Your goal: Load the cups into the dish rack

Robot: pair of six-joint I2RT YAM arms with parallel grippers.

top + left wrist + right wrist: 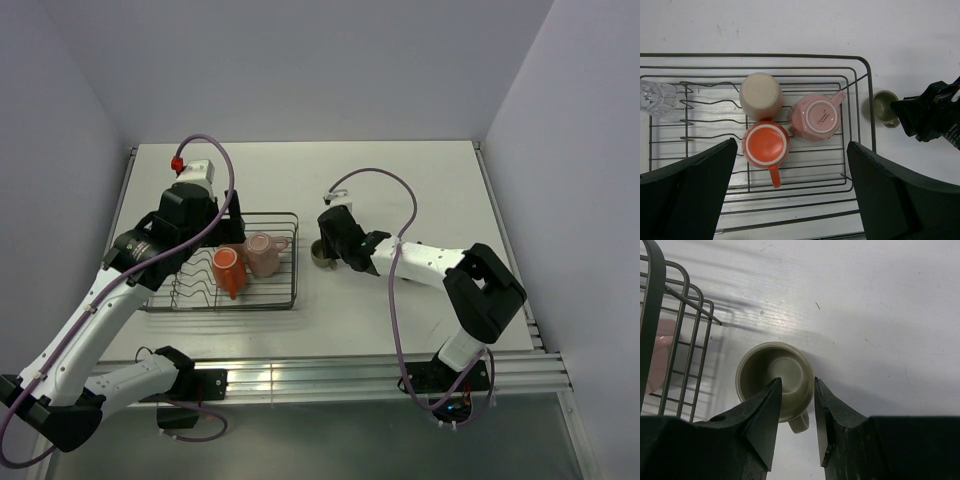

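Tabletop [880, 315]: cup [765, 371] rim inside right pincer [796, 381]

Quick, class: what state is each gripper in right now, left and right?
Left gripper: open, holding nothing, above the dish rack.
Right gripper: open, jaws astride the rim of the olive-green cup, not yet clamped.

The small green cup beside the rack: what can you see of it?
The olive-green cup is small, matte, ceramic-looking, with a stubby handle. It stands upright and empty on the white table, just outside the dish rack. The right gripper straddles its rim by the handle, one finger inside, one outside.
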